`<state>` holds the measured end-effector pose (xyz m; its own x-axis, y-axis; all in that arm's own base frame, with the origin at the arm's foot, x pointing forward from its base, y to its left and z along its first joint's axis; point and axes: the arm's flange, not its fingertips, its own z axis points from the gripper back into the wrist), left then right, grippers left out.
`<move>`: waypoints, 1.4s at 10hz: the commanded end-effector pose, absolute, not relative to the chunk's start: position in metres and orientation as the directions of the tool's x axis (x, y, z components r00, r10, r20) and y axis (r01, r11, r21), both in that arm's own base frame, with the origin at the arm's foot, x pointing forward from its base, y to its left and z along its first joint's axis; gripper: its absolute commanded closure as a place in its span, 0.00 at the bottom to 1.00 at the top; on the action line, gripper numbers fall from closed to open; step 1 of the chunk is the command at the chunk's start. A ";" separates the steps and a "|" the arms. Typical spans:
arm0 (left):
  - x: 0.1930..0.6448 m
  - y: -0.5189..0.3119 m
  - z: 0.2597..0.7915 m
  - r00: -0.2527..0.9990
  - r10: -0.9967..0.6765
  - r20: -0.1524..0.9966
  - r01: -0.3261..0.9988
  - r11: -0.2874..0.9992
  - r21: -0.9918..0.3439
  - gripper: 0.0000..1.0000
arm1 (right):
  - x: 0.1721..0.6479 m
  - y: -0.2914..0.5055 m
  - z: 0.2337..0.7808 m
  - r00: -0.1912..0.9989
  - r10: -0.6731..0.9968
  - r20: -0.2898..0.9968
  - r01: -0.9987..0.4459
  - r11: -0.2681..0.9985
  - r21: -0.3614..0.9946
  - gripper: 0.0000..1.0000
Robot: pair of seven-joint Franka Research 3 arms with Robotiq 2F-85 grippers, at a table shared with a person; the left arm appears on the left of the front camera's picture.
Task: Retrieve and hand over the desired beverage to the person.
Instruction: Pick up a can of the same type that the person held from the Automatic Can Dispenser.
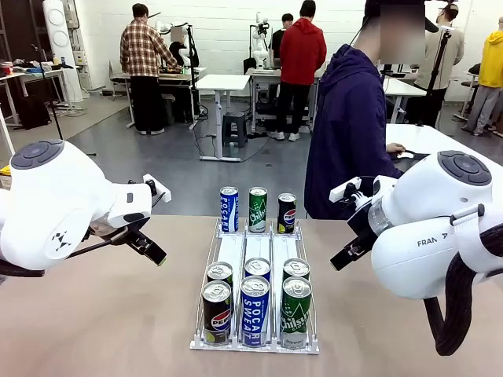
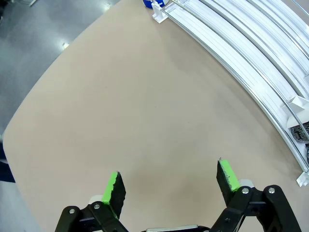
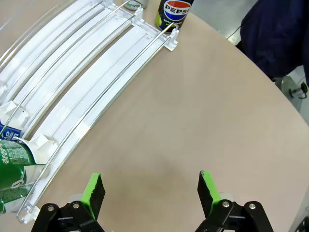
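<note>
Busy lab space, with benches and other people well back, frames a tan table (image 1: 102, 330) where a white three-lane rack (image 1: 257, 250) of drink cans sits midway between two robot arms. At the rack's far end stand the far Pocari Sweat can (image 1: 229, 209) in blue, the far Chilsung can (image 1: 258, 209) in green and the far Pepsi can (image 1: 287, 213) in black. At the near end six more cans crowd two rows, fronted left to right by the near Pepsi can (image 1: 217, 312), the near Pocari Sweat can (image 1: 255, 311) and the near Chilsung can (image 1: 295, 312).

The person (image 1: 350, 133), in a dark purple hooded jacket, stands at the table's far edge, right of the rack, turned side-on. The left gripper (image 2: 171, 181) hovers over bare tabletop left of the rack, green pads wide apart with nothing between them. The right gripper (image 3: 149, 188) hangs likewise to the right, jaws spread and empty.

By all appearances the handover has not begun. Every can sits in the rack and none is grasped, so choosing, lifting and passing one across are all left to do.

Which drink is wanted cannot be read: the person's hand (image 1: 395, 148), off to the right, is too small to show a gesture. Behind the front near cans only lids are visible, so those brands are uncertain. The right arm's housing hides the table's far right part.
</note>
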<state>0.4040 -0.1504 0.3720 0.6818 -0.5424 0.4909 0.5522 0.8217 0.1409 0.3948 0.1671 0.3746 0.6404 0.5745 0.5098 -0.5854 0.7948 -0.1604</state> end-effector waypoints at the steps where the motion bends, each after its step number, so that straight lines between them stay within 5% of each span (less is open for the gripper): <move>1: 0.404 -0.150 0.372 0.682 -0.542 0.491 0.552 0.822 0.141 0.00 | 0.395 0.167 0.375 0.641 0.574 0.510 -0.585 0.795 -0.160 0.00; 9: 0.404 -0.150 0.372 0.682 -0.542 0.491 0.552 0.822 0.141 0.00 | 0.395 0.167 0.375 0.640 0.575 0.510 -0.585 0.795 -0.160 0.00; 14: 0.388 -0.144 0.546 0.582 -0.609 0.539 0.625 0.759 0.182 0.00 | 0.351 0.144 0.554 0.596 0.575 0.561 -0.511 0.810 -0.287 0.00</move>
